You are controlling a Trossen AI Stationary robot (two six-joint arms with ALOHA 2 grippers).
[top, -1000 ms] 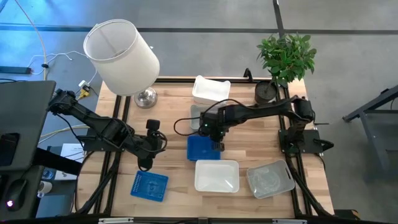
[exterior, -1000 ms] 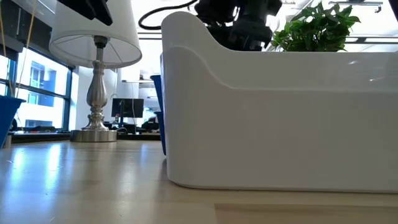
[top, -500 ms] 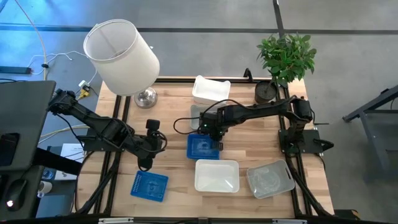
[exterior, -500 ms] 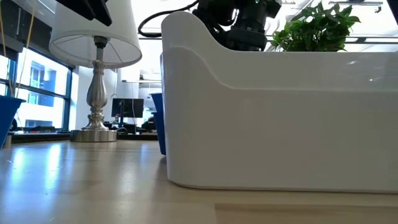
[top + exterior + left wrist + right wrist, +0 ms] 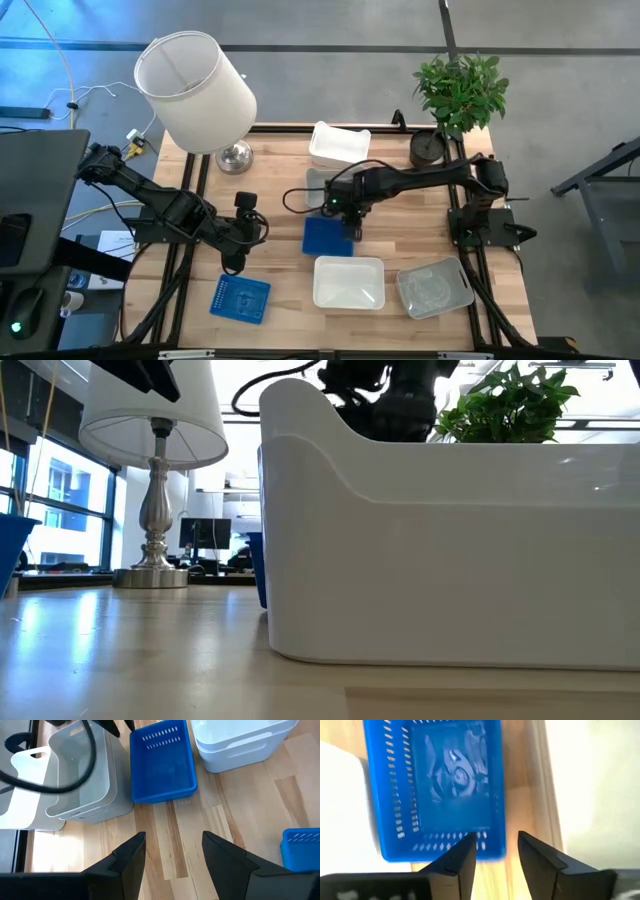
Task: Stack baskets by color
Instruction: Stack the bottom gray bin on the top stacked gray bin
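A perforated blue basket (image 5: 325, 237) (image 5: 437, 785) lies flat on its bottom at the table's middle. My right gripper (image 5: 347, 218) (image 5: 495, 851) hovers open just over that basket's far right corner. In the low view a white basket (image 5: 450, 540) hides it. Only a sliver of the blue basket (image 5: 257, 565) shows there. My left gripper (image 5: 247, 222) (image 5: 172, 857) waits open above bare wood left of the blue basket (image 5: 162, 762). A second blue basket (image 5: 241, 298) sits near the front left.
A clear-grey basket (image 5: 315, 185) lies under my right arm, with white baskets (image 5: 338, 145) behind it. Another white basket (image 5: 349, 282) and a clear one (image 5: 434, 287) stand at the front right. A lamp (image 5: 195, 90) and a potted plant (image 5: 455, 100) mark the far corners.
My right gripper has opened and let go of the blue basket. The basket's raised end has sunk, and it now lies flat on the table. The gripper has rolled a little over the same spot.
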